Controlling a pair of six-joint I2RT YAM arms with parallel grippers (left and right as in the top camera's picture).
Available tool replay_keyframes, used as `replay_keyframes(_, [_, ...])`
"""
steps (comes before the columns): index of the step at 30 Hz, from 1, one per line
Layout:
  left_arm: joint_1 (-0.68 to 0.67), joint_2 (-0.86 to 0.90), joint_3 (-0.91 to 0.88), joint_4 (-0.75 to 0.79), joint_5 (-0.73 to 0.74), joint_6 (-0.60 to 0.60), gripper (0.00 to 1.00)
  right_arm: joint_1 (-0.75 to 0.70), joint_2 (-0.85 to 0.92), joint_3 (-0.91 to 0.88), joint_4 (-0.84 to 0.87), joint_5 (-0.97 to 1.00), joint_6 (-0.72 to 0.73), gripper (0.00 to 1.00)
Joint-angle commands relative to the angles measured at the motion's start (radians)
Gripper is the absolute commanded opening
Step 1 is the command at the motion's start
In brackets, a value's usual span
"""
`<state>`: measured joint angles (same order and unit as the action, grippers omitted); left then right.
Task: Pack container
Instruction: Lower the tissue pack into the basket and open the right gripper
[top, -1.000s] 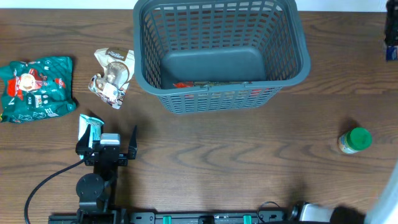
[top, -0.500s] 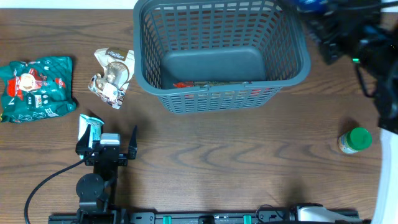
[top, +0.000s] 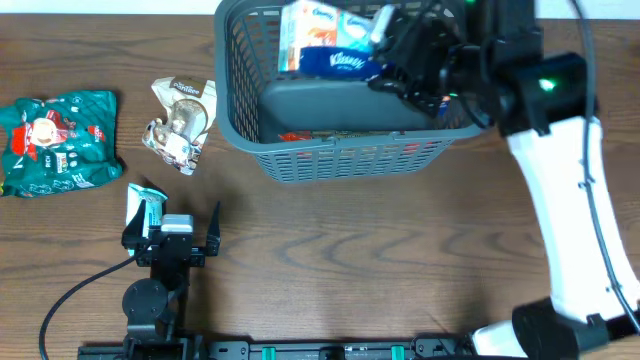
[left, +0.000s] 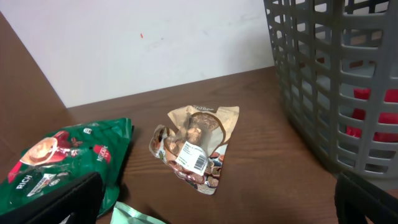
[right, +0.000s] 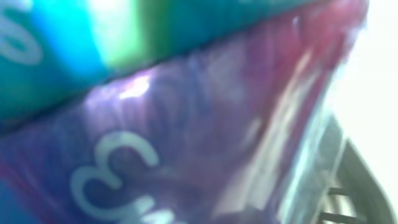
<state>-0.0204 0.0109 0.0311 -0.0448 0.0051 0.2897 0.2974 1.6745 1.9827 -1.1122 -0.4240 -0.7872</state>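
Matt plastic container (top: 350, 160) — glossy film pack (top: 325, 40) — wood-grain table (top: 400, 260).

Right pincer (top: 392, 52) brought tissue pack (top: 322, 42) over container (top: 350, 162).

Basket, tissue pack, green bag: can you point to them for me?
basket (top: 340, 158): overhead view, front lattice wall.
tissue pack (top: 325, 43): overhead view, middle of its wrapper.
green bag (top: 60, 140): overhead view, middle of its front.
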Motion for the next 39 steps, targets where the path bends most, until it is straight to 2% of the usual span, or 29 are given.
replay_keyframes(1, [0.006,-0.007,-0.027,-0.024,-0.001,0.013,0.99,0.009,0.055,0.001,-0.025,0.013,-0.034,0.01])
replay_keyframes(15, [0.006,-0.007,-0.027,-0.024,-0.001,0.013,0.99,0.01,0.253,0.001,-0.154,0.061,-0.068,0.01])
replay_keyframes(32, [0.006,-0.007,-0.027,-0.024,-0.001,0.013,0.99,0.013,0.285,-0.002,-0.201,0.061,-0.093,0.01])
replay_keyframes(33, [0.006,-0.007,-0.027,-0.024,-0.001,0.013,0.99,0.013,0.285,-0.002,-0.201,0.061,-0.093,0.14])
replay_keyframes(34, [0.006,-0.007,-0.027,-0.024,-0.001,0.013,0.99,0.013,0.285,-0.002,-0.203,0.061,-0.092,0.62])
replay_keyframes(35, [0.006,-0.007,-0.027,-0.024,-0.001,0.013,0.99,0.013,0.285,-0.002,-0.203,0.061,-0.092,0.93])
replay_keyframes(36, [0.006,-0.007,-0.027,-0.024,-0.001,0.013,0.98,0.013,0.285,-0.002,-0.203,0.061,-0.092,0.99])
replay_keyframes(39, [0.006,-0.007,-0.027,-0.024,-0.001,0.013,0.98,0.013,0.285,-0.002,-0.202,0.056,-0.092,0.99])
